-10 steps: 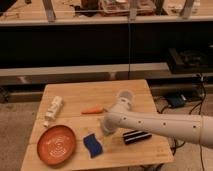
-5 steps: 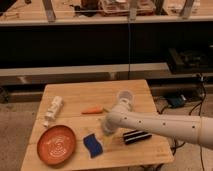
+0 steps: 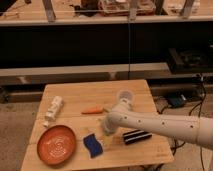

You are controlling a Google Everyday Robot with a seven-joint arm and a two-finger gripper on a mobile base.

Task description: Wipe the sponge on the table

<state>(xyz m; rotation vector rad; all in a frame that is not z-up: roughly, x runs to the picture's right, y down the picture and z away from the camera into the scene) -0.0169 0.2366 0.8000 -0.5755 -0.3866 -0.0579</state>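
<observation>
Just jaws beside sponge (image 3: 92, 145), near plate (image 3: 56, 145)

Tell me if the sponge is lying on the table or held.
On the table: the sponge lies flat beside the plate; the open gripper hangs close beside it, empty.

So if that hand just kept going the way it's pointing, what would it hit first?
Probably the light wooden table, just beside the small dark-blue wavy-edged sponge. The hand points downward, open and empty; depth is unclear, so it might clip the sponge.
</observation>
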